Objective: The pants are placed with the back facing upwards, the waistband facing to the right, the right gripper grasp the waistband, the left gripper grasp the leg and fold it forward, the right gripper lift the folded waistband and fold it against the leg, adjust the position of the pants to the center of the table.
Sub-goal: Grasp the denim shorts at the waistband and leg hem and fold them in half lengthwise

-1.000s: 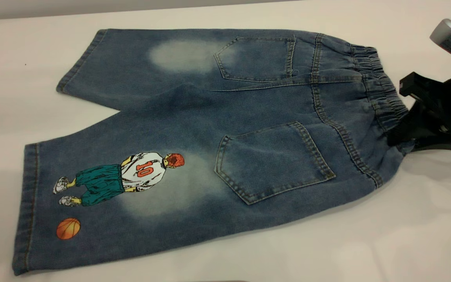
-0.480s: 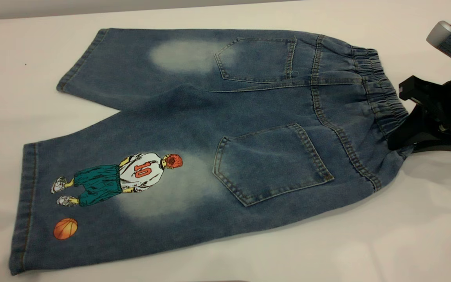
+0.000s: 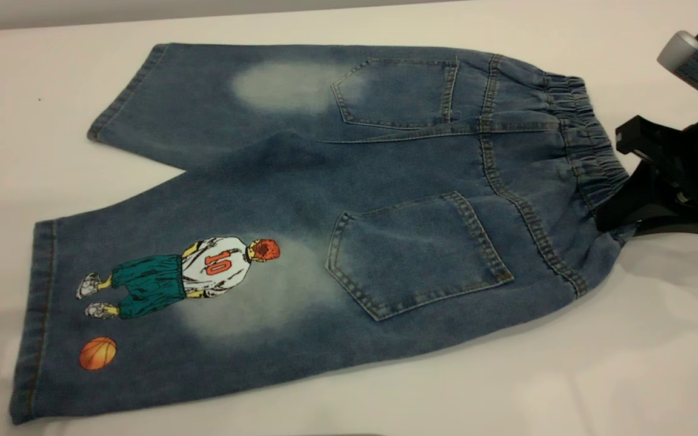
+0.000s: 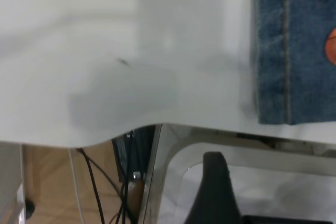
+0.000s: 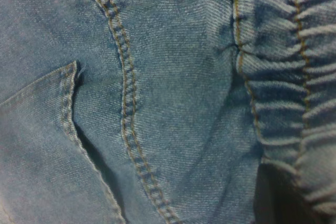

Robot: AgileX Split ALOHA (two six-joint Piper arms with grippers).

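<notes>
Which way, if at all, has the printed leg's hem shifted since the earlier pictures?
Yes. The leg has slid toward the view's left and slightly nearer the camera, judged against the table edge at the top; its hem corner sits lower left than before.

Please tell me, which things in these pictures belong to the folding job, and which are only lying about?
For the job: pants; waistband; printed leg; table; right gripper at the waistband; left gripper off the table edge, near the leg hem.

Only about: cables and metal frame below the table edge.
</notes>
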